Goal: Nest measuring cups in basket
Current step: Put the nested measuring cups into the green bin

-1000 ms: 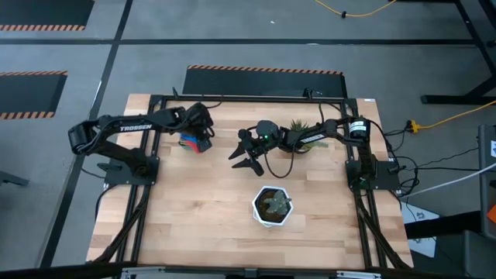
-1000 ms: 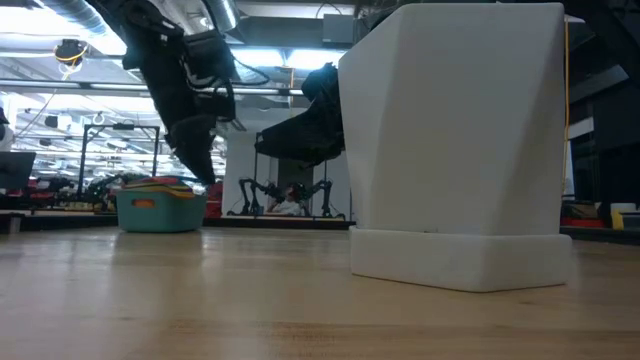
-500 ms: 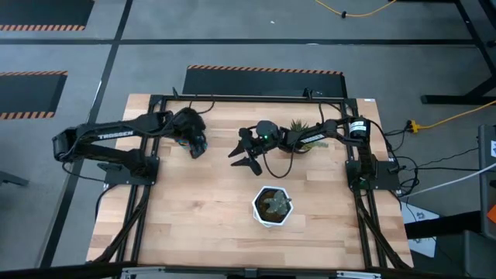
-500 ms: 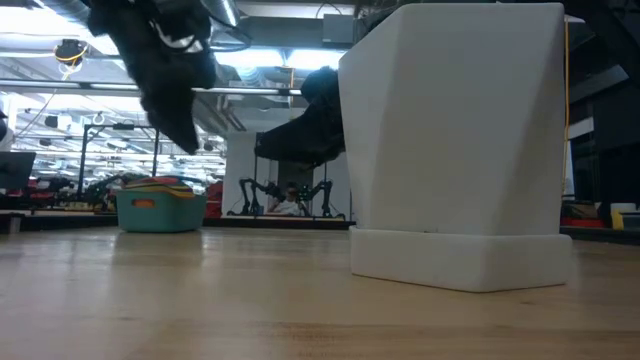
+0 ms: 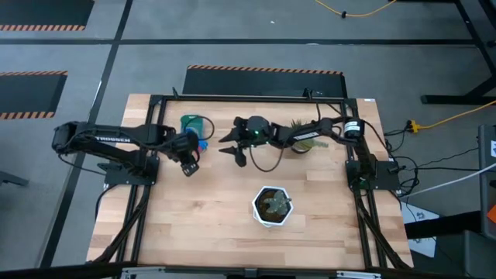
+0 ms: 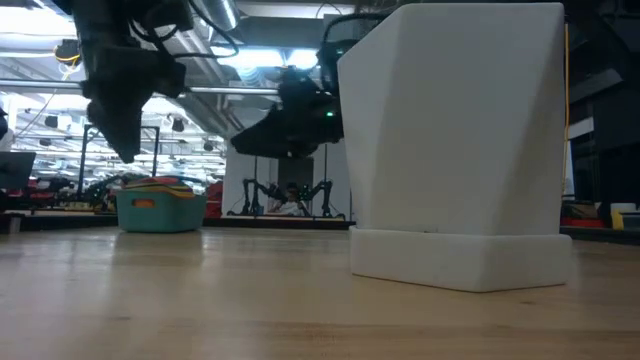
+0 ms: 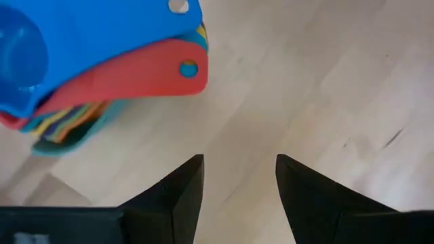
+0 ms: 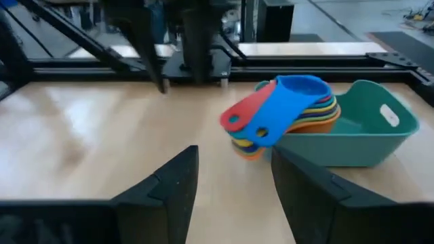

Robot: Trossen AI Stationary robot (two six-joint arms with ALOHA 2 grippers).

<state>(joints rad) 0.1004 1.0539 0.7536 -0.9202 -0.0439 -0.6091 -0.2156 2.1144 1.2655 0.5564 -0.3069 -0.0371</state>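
The teal basket stands on the table's far left part, and it shows too in the low view and the right wrist view. The measuring cups lie stacked in one end of it, light blue on top, red beneath. Their handles stick out over the rim. My left gripper hangs open just near of the basket, above bare wood. My right gripper is open a little to the basket's right, facing the cups.
A white hexagonal plant pot stands near the table's middle, toward the near edge, and fills the right of the low view. A green plant sits under the right arm. Bare wood lies around the basket.
My left gripper has drawn back from over the basket, rising and moving toward the near edge, which uncovers the basket and the stacked cups. My right gripper has shifted toward the table's left, closer to the basket. Basket and cups have stayed put.
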